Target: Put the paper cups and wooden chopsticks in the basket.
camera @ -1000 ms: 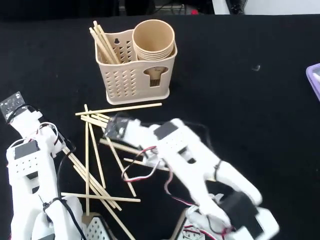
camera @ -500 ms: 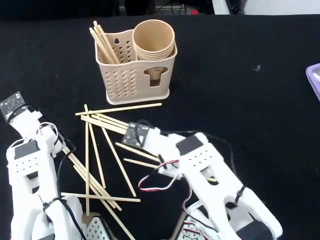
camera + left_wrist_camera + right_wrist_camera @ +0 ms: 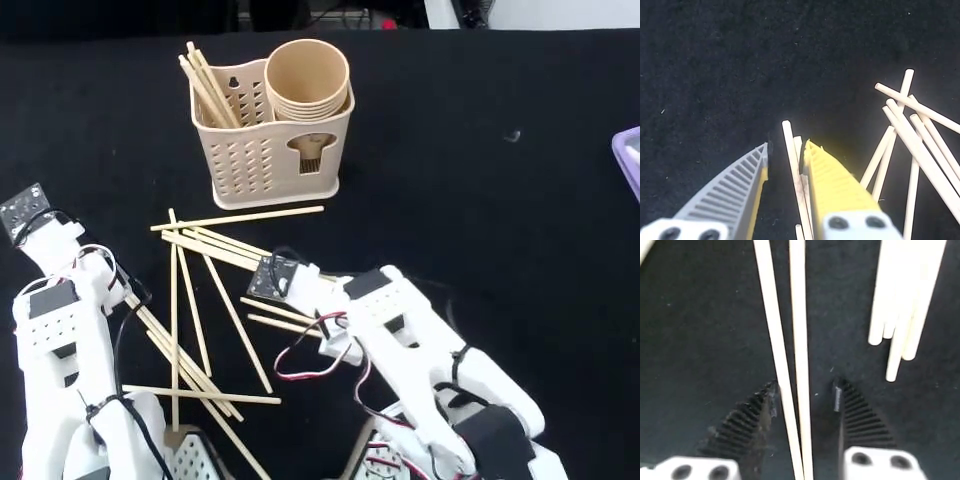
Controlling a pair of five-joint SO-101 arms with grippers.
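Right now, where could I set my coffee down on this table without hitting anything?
The black table right of the basket, up to the purple thing at the edge, is bare; so is the far corner left of it. In front, loose chopsticks and two arms crowd things.

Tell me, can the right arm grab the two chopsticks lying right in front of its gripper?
Probably yes: the right gripper is open and the two chopsticks run between its fingers on the black table, with nothing lying over them.
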